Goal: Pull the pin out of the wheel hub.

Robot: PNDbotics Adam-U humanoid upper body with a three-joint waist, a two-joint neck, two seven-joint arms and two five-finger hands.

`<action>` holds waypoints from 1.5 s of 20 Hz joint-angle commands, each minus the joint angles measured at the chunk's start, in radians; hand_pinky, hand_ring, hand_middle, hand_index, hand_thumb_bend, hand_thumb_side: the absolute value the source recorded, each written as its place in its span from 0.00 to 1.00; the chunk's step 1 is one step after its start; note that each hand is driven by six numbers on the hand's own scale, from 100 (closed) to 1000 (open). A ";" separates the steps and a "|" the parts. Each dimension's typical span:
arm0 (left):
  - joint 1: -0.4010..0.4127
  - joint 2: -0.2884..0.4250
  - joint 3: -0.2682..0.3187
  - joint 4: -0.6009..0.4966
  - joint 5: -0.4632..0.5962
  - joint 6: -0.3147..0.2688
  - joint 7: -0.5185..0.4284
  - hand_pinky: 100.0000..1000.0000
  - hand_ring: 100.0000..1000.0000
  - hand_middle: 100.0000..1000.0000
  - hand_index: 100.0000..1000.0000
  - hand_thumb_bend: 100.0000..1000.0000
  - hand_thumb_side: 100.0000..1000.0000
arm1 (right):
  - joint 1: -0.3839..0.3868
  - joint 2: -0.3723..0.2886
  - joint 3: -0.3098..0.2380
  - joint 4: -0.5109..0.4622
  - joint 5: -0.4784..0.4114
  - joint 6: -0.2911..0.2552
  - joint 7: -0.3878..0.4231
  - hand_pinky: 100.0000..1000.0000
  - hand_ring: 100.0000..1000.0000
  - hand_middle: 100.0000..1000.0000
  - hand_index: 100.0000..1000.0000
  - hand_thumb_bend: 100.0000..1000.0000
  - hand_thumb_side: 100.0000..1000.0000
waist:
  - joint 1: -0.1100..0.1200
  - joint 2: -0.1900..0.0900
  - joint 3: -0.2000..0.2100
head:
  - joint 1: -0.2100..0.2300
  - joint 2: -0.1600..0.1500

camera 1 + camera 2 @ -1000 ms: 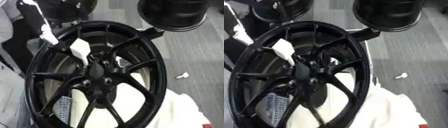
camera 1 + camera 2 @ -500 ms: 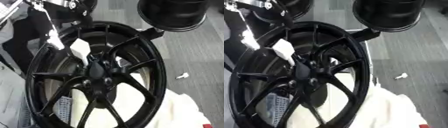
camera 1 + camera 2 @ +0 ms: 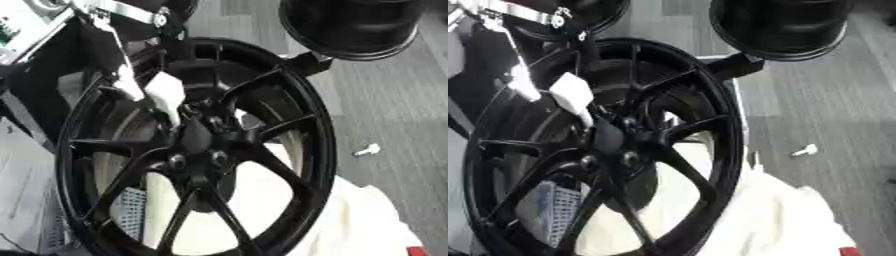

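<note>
Wheel (image 3: pixel 289 125), black and multi-spoked, stands tilted and fills most of both views, its hub (image 3: pixel 199 140) a little left of centre with dark bolt holes around it. A white pin with a blocky head sits in the hub, at its upper left. A small white piece (image 3: pixel 804 150), bolt-like in shape, lies on the grey floor (image 3: pixel 824 110) to the right of the rim, well apart from it.

From the upper left a black arm with silver joints (image 3: pixel 122 10) comes down over the wheel's top edge. At its end a left hand (image 3: pixel 164 97) with a white-tipped finger reaches over the rim's upper left, not yet at the pin. How its fingers stand cannot be told. The right hand shows in neither view.

A cream cloth (image 3: pixel 359 225) lies under the wheel's lower right side. A second black wheel (image 3: pixel 785 25) sits at the top right. Through the lower spokes a pale perforated panel (image 3: pixel 549 210) shows.
</note>
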 commanded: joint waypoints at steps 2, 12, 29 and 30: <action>-0.007 0.006 0.001 0.015 0.000 0.002 0.002 0.78 0.74 0.67 0.81 0.60 0.25 | -0.015 -0.016 -0.016 -0.001 0.002 0.000 -0.008 0.86 0.80 0.70 0.78 0.00 0.52 | -0.006 -0.020 -0.003 | 0.017 0.005; 0.010 -0.003 -0.007 0.042 0.008 0.008 0.002 0.77 0.71 0.59 0.78 0.56 0.21 | -0.013 -0.012 -0.021 0.001 -0.001 0.002 -0.022 0.86 0.80 0.70 0.78 0.00 0.52 | -0.010 -0.017 -0.006 | 0.039 0.005; 0.016 -0.011 -0.014 0.057 0.016 0.000 0.002 0.70 0.60 0.44 0.63 0.40 0.07 | -0.010 -0.009 -0.026 0.008 0.000 0.006 -0.046 0.86 0.80 0.71 0.78 0.00 0.54 | -0.010 -0.014 -0.010 | 0.054 0.005; 0.016 -0.012 -0.014 0.058 0.016 -0.001 0.002 0.70 0.60 0.44 0.63 0.40 0.06 | -0.010 -0.009 -0.026 0.008 0.000 0.006 -0.047 0.86 0.80 0.71 0.77 0.00 0.54 | -0.010 -0.014 -0.010 | 0.054 0.005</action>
